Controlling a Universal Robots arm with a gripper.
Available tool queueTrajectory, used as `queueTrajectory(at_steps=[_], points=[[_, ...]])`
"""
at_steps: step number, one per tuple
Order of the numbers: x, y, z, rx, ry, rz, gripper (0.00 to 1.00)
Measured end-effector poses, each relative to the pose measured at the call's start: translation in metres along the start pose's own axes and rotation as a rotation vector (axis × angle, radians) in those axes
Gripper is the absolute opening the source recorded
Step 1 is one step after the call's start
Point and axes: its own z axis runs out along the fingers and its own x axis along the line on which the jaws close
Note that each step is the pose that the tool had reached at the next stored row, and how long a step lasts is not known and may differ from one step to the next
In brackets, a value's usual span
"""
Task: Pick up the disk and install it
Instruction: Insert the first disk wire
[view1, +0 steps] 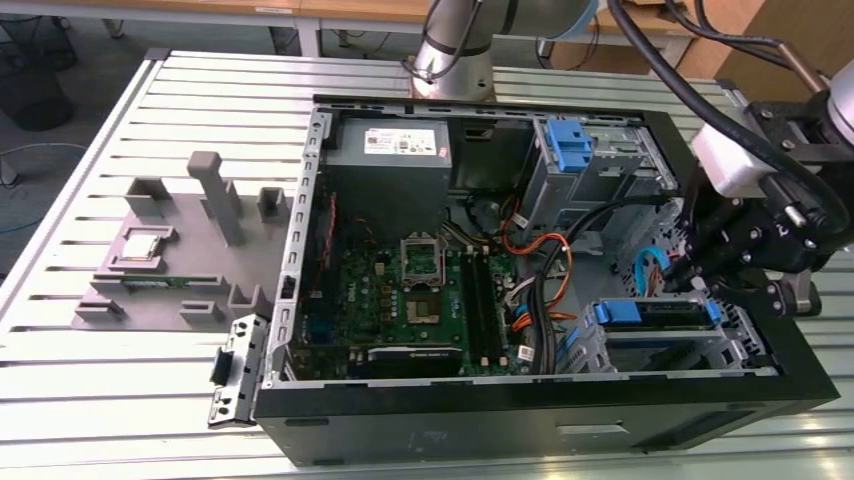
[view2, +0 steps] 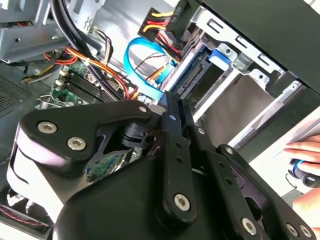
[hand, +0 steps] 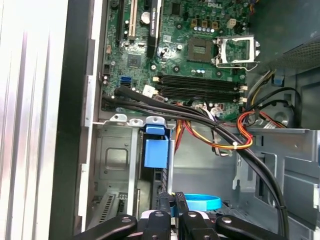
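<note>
Gripper (view1: 727, 262) hovered over case's drive-bay corner, fingers nearly shut, probably holding something small. Disk (view1: 651, 313) sat just below it in drive cage (view1: 694, 352). Judged: seat rails squarely, avoid cables (hand: 235, 145).

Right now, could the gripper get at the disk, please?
Probably yes: the gripper hangs close to the disk, which sits in its cage with its top uncovered. A blue cable and power wires curve nearby.

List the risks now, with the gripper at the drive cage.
1. The gripper hangs beside the blue data cable; moving could snag it.
2. The orange and red wires cross near the drive cage and may catch too.
3. A person's hand lies close outside the case; contact is possible.
</note>
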Motion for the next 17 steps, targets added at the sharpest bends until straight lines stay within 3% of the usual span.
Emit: queueTrajectory(at_steps=[6,11,17], points=[[0.0031,0.0036,0.0045,0.0147,0.0013,-0.012,0.16],[0.0035,0.0051,0.0066,0.0399,0.0025,-0.024,0.16],[0.0036,0.0056,0.0076,0.0474,0.0032,-0.025,0.16]])
